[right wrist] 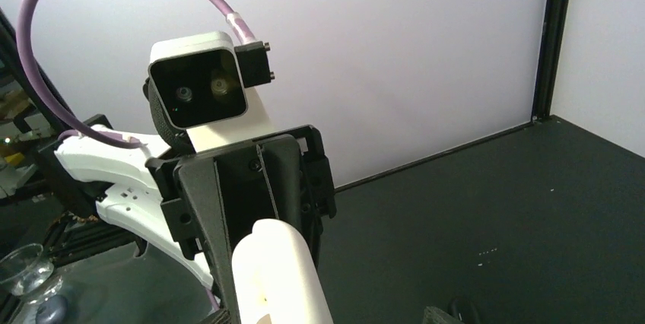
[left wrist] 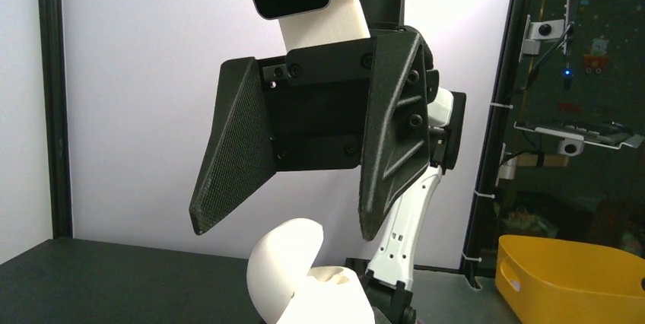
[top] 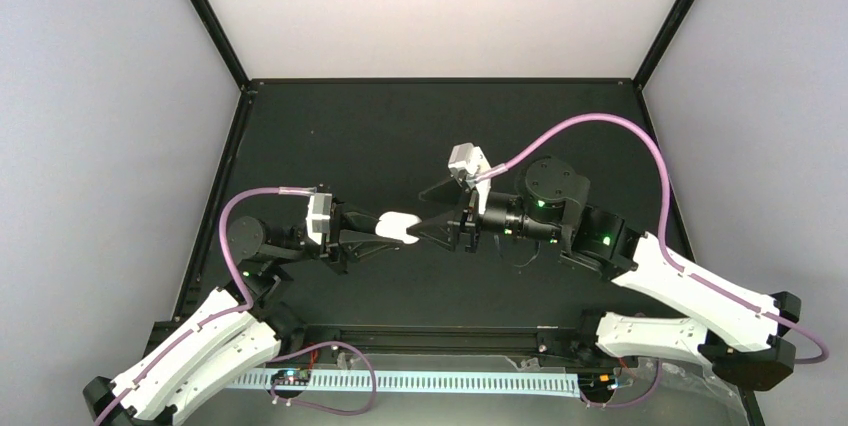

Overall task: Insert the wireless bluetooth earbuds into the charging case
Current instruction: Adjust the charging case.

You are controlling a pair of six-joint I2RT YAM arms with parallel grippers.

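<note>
Charging case [top: 399, 226] is held above the table [top: 330, 126], mid-scene, gripped at its left end by the left gripper [top: 383, 229], which is closed tight on it. Its lid [left wrist: 287, 252] is swung open. The case lies just left of the right gripper [top: 422, 212], with its long axis along the line between the two arms. The right gripper's fingers are spread wide close by the case's right end, and nothing is seen between them. No earbuds can be made out.

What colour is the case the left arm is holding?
The case is white, shown best in the left wrist view.
</note>
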